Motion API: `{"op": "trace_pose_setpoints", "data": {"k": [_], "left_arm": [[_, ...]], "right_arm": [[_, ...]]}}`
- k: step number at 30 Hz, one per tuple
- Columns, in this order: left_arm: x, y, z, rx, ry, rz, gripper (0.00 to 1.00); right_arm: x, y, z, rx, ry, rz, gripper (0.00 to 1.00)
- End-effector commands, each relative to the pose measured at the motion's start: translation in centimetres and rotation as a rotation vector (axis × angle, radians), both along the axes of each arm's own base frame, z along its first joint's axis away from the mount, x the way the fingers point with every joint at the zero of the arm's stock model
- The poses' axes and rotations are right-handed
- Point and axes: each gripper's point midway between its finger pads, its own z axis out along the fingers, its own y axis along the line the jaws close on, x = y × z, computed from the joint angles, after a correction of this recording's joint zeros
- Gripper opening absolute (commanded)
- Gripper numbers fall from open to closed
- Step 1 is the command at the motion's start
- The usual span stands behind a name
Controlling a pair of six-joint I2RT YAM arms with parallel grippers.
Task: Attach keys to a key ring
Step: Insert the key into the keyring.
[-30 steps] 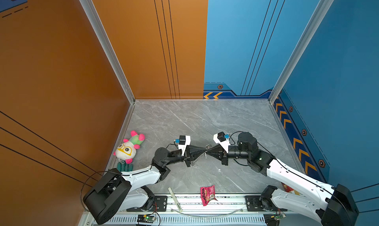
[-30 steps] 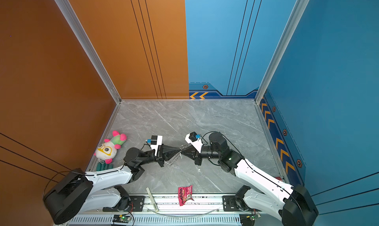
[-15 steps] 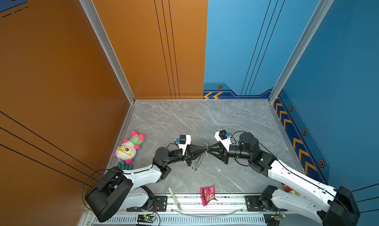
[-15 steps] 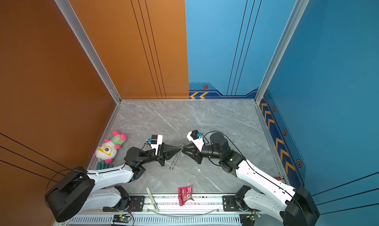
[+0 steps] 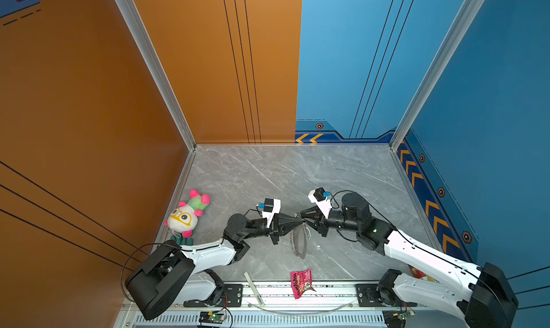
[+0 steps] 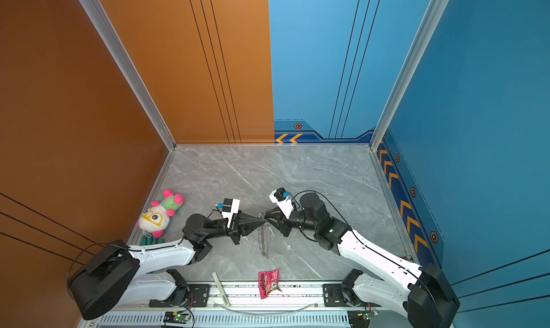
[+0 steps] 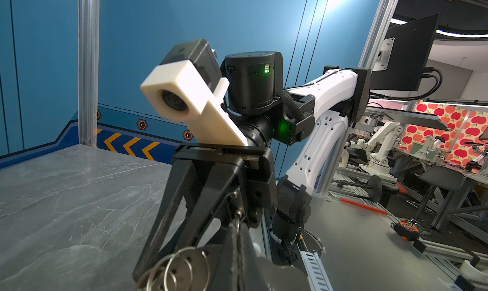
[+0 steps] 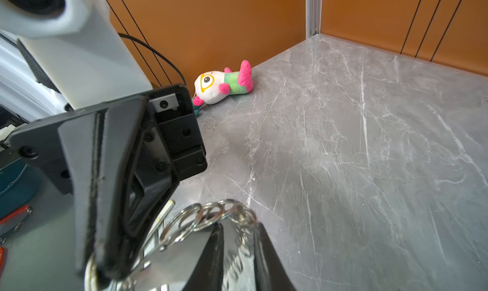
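Above the front middle of the worktop, the two pincers meet tip to tip. The left pincer is pressed together on the top of the key ring, which hangs from it as a long loop. Whether the loop's lower end reaches the worktop cannot be told.

The right pincer stands with a narrow gap. In its wrist view the chain of small rings arches over its tips and drops between them, with the flat band just beside one tip. Whether the pads actually pinch the chain or only flank it cannot be told. No key can be made out for sure in any view.

By its look the key ring is light and limp. The band should bend and swing freely, so held at one spot it will sway and twist. The small rings are likely stiff, smooth and slippery, and apt to slide out of flat pads. The band's flat face looks like the safer place to grip. A second hold close beside the one ring to be opened would stop the chain rolling away while a key is worked on.
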Motion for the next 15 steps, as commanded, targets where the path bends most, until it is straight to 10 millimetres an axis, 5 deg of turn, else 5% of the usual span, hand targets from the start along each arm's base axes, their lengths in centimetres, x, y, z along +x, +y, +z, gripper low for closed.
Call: {"op": "trace_pose_setpoints", "data": {"k": [1,15], "left_arm": [[-0.7,-0.2,1.5,-0.031,-0.052,-0.039,0.0],[1.2,0.5,0.7,-0.027,-0.041,0.065,0.0]], "right_arm": [[0.4,-0.2,2.7,0.043,-0.058,-0.035,0.23],[0.0,-3.4,2.9,-0.015,-0.102,-0.101,0.3]]}}
